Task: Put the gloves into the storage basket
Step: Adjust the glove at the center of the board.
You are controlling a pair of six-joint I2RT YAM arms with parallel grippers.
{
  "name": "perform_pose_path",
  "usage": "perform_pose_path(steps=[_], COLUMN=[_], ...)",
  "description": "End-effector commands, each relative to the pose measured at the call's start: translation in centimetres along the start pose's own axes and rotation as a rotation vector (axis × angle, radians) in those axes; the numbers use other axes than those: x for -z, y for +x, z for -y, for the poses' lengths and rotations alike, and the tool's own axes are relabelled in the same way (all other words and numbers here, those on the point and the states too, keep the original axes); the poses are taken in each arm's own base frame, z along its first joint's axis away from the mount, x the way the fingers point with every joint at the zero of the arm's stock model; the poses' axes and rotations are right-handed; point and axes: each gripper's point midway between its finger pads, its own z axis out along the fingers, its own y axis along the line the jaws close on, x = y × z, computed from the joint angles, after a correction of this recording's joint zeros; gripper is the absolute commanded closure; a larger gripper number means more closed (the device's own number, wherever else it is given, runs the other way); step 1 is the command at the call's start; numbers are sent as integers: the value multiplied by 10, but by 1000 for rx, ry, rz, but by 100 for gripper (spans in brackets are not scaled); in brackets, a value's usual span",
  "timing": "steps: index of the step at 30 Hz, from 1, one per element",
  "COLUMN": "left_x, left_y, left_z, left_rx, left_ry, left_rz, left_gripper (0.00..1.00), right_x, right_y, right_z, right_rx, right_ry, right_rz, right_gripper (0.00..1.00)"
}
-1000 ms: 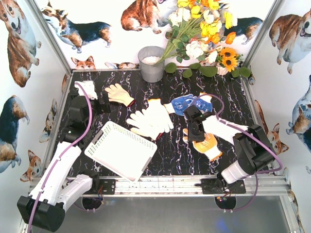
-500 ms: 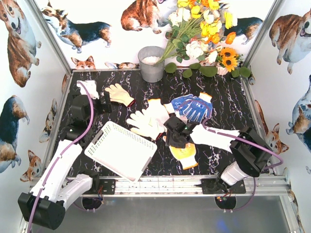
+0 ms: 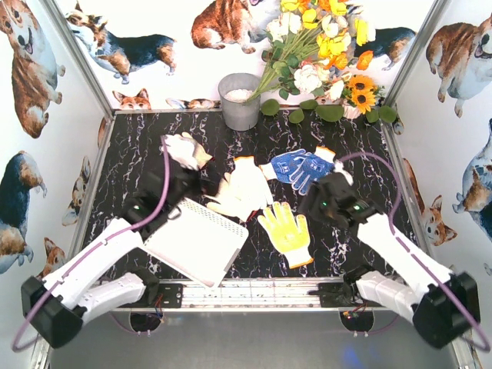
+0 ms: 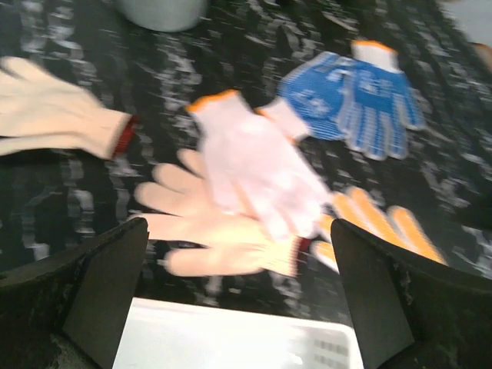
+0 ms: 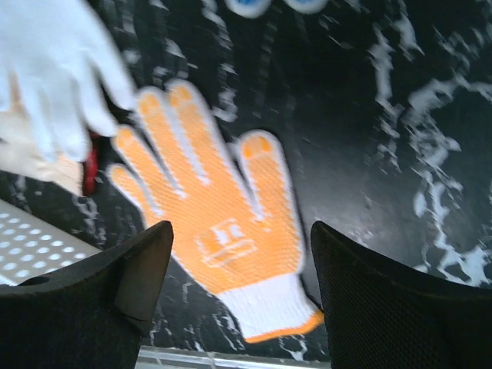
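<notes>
Basket at front left of black table. Yellow glove flat just beside, white gloves just behind, blue gloves farther back. Left claw spread wide over white gloves, pinching nothing. Right claw spread above yellow glove, empty.

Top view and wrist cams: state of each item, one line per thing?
storage basket: on the table, no glove on or in it
yellow-orange glove: flat on the table, free
blue gloves: flat, overlapping
white gloves: piled, overlapping
cream glove: flat, apart from the pile
left gripper: open, empty
right gripper: open, empty, above the yellow-orange glove
bucket: upright
</notes>
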Motion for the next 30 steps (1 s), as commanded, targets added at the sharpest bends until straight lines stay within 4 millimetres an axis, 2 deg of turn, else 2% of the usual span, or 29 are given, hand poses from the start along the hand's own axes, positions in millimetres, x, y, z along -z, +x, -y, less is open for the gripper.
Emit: perform_pose_path(steps=[1, 4, 7, 9, 13, 15, 20, 24, 30], left_x=[4, 2, -4, -13, -27, -35, -55, -63, -80], left_y=[6, 22, 38, 59, 86, 97, 124, 153, 191], left_z=[65, 118, 165, 188, 221, 229, 226, 228, 243], left_rx=[135, 157, 170, 172, 162, 141, 97, 149, 169], left_ry=[92, 172, 248, 284, 340, 350, 291, 297, 338], left_rz=[19, -17, -58, -122, -221, -259, -328, -403, -522], left_gripper=[1, 2, 5, 8, 14, 18, 33, 38, 49], right_x=[-2, -8, -13, -16, -17, -19, -20, -24, -29], right_y=[29, 40, 49, 53, 58, 60, 66, 69, 73], right_z=[30, 41, 40, 39, 34, 37, 54, 50, 50], right_rx=[-71, -109, -121, -130, -152, -148, -114, -117, -86], right_ry=[-10, 5, -10, -22, -65, -55, 19, -8, -1], right_rz=[-107, -155, -194, -208, -222, -227, -235, -249, -289], right_gripper=[27, 31, 35, 37, 43, 45, 48, 53, 60])
